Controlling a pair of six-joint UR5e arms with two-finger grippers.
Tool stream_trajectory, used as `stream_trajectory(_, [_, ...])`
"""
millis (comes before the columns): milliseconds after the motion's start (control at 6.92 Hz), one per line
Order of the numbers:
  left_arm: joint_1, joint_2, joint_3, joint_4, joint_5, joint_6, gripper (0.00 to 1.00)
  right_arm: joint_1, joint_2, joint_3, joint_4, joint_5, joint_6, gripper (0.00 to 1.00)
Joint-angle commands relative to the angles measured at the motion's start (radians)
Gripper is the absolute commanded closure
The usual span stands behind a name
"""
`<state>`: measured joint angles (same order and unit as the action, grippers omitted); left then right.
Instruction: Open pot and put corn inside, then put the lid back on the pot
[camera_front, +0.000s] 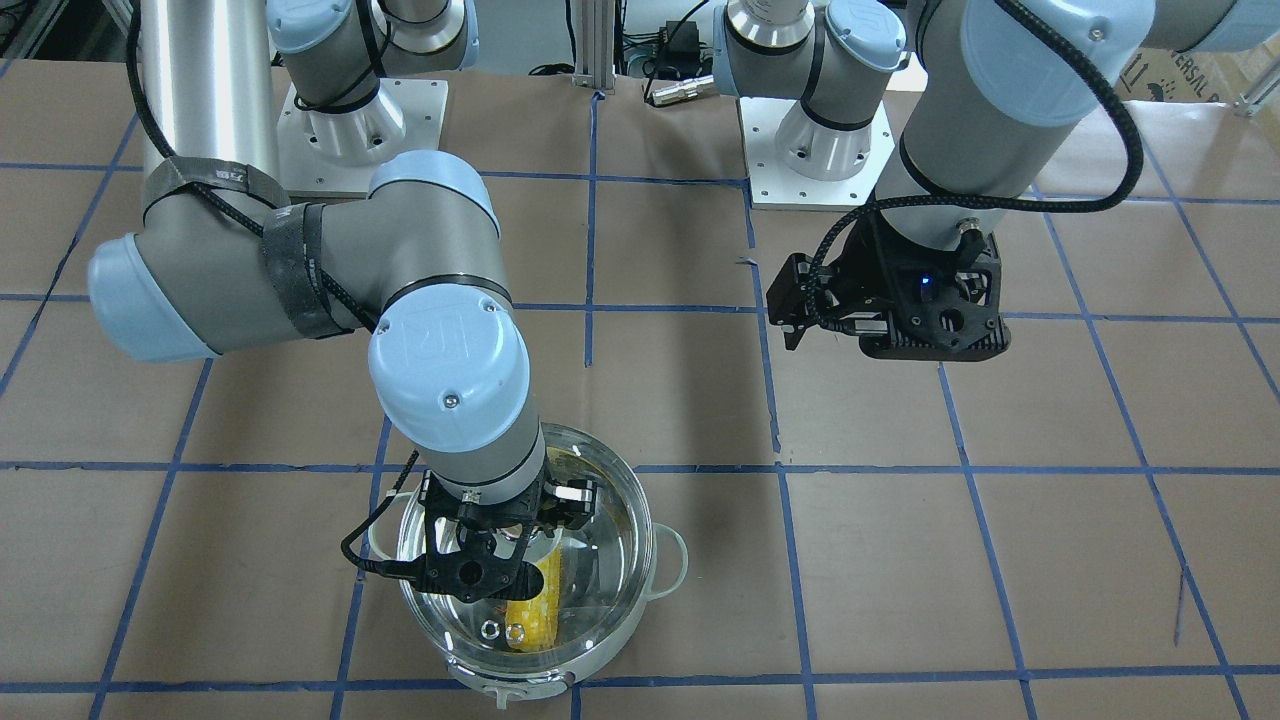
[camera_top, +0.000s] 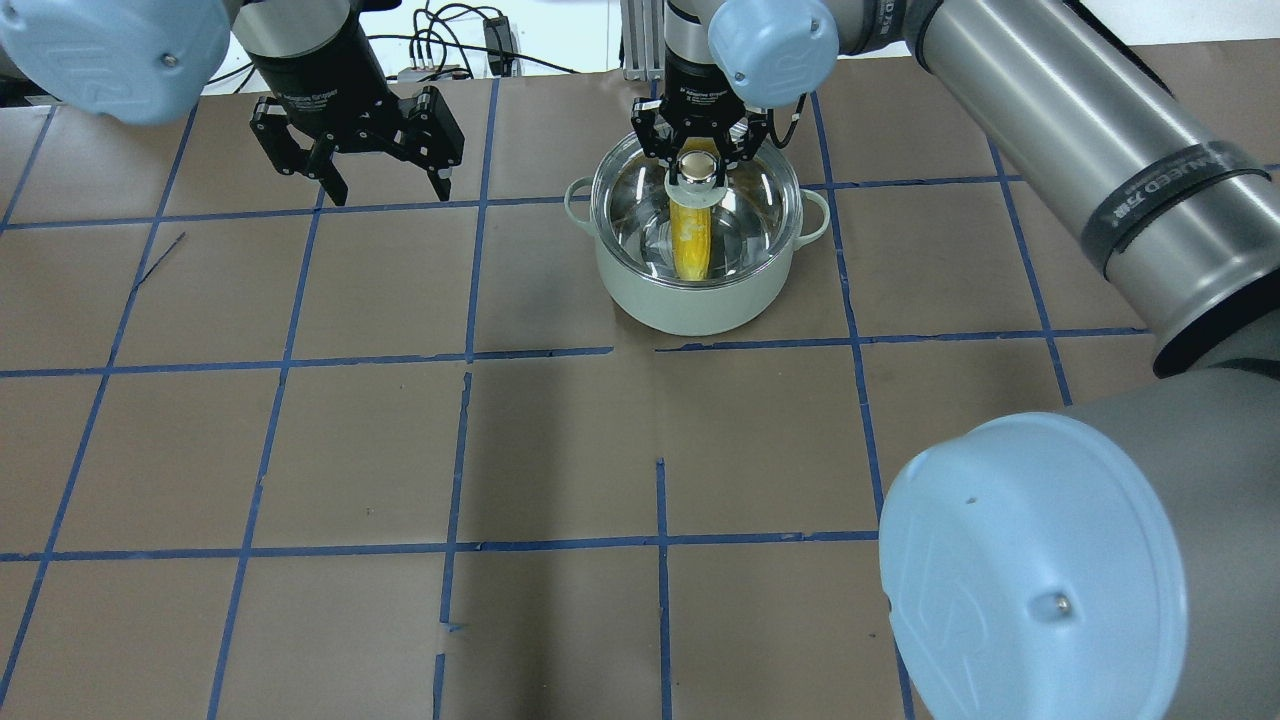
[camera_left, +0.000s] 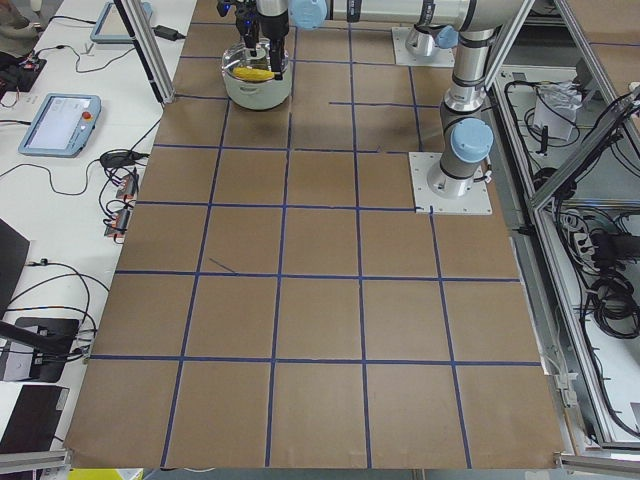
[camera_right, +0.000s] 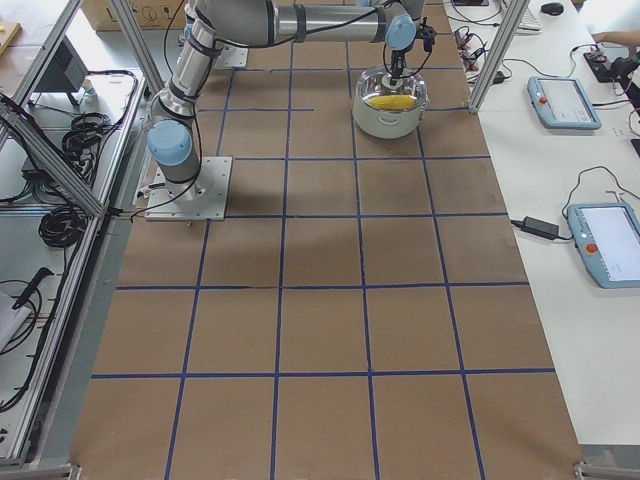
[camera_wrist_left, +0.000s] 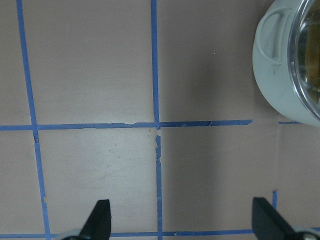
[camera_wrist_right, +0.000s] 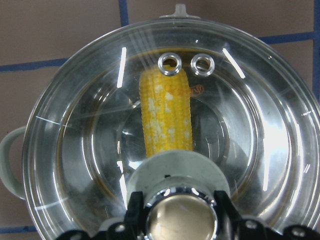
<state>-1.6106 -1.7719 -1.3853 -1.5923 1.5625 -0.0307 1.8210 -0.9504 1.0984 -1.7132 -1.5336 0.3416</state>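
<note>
The pot (camera_top: 690, 300), steel inside with a pale mint shell, stands at the far middle of the table. The corn (camera_top: 692, 240) lies inside it, yellow with whitish patches, and shows through the glass in the right wrist view (camera_wrist_right: 165, 115). The clear lid (camera_top: 750, 200) sits on the pot's rim, with its two vent holes (camera_wrist_right: 186, 63) at the far side. My right gripper (camera_top: 697, 170) is straight above the pot, its fingers against both sides of the lid's knob (camera_wrist_right: 180, 220). My left gripper (camera_top: 388, 193) is open and empty, hovering over bare table left of the pot (camera_wrist_left: 280, 75).
The brown table (camera_top: 560, 450) carries a grid of blue tape lines. The arms' white base plates (camera_front: 820, 150) are at the robot's side. Tablets (camera_right: 563, 100) and cables lie on the white benches past the table's far edge.
</note>
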Motion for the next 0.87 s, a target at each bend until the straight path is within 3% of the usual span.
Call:
stream_trajectory(0, [0.000, -0.003, 0.000, 0.000, -0.001, 0.000, 0.00, 0.000, 0.001, -0.002, 0.000, 0.001, -0.004, 0.19])
stream_trajectory(145, [0.000, -0.004, 0.000, 0.002, -0.001, 0.000, 0.00, 0.000, -0.001, -0.011, 0.001, 0.001, -0.004, 0.05])
stream_trajectory(289, [0.000, -0.006, 0.000, 0.002, -0.002, 0.000, 0.00, -0.006, -0.011, -0.021, 0.003, 0.003, -0.009, 0.01])
stream_trajectory(434, [0.000, -0.006, 0.000, 0.002, -0.002, 0.000, 0.00, -0.017, -0.027, -0.025, 0.020, -0.002, -0.050, 0.00])
stream_trajectory(723, [0.000, -0.006, -0.001, 0.002, -0.002, -0.002, 0.00, -0.122, -0.164, 0.053, 0.212, -0.008, -0.296, 0.02])
